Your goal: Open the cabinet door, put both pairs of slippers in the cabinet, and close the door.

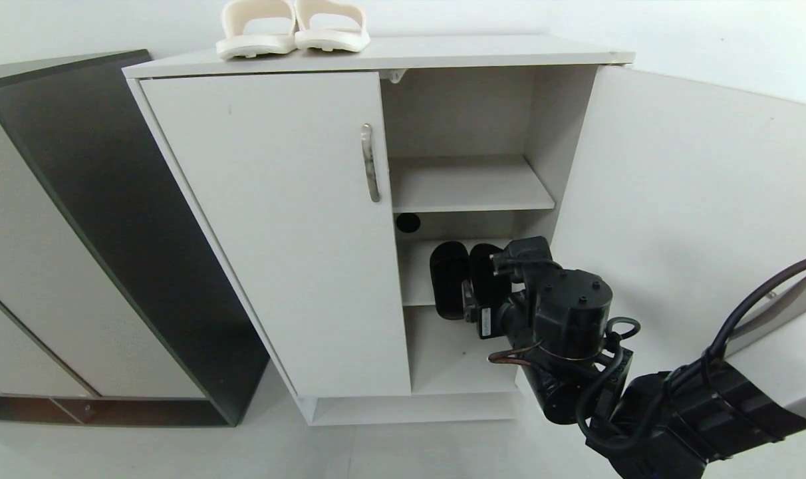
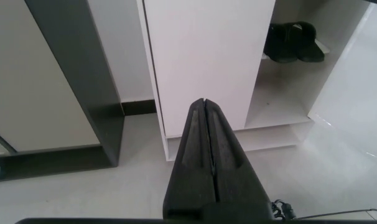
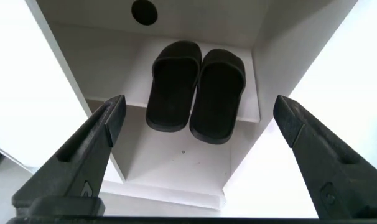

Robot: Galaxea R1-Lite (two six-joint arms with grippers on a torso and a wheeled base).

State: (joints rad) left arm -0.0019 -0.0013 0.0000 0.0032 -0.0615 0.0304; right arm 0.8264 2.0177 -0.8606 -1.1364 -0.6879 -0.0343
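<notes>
The right gripper (image 3: 199, 107) is hanging spread wide and empty before the black slippers (image 3: 195, 90), lying side by side on the middle shelf of the cabinet (image 1: 476, 50); the white slippers (image 1: 293, 30) are waiting on top, likely next, while the left gripper (image 2: 204, 109) is hovering pinched closed, empty.

No text, number, label or sign can be read in any of the views.
</notes>
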